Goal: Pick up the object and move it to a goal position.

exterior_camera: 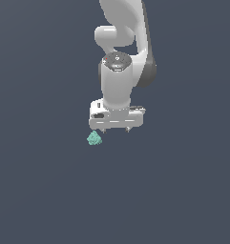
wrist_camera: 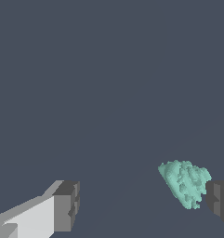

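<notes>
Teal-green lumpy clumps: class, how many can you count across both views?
1. The small teal-green lumpy clump lies just below the white gripper, toward the exterior view's left; in the wrist view it sits near one dark fingertip, jaws apart.

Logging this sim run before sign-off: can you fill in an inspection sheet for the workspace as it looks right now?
Surface: flat, plain dark grey-blue floor, no marks.
Job's things: small teal-green lumpy clump, lying beside one dark fingertip in the wrist view, off centre in the gap.
Clutter: nothing seen.
Grippers: white gripper pointing down, fingers wide apart, holding nothing.
Cables: nothing seen.
Surroundings: white arm rising out of the exterior view; no goal marker seen.
</notes>
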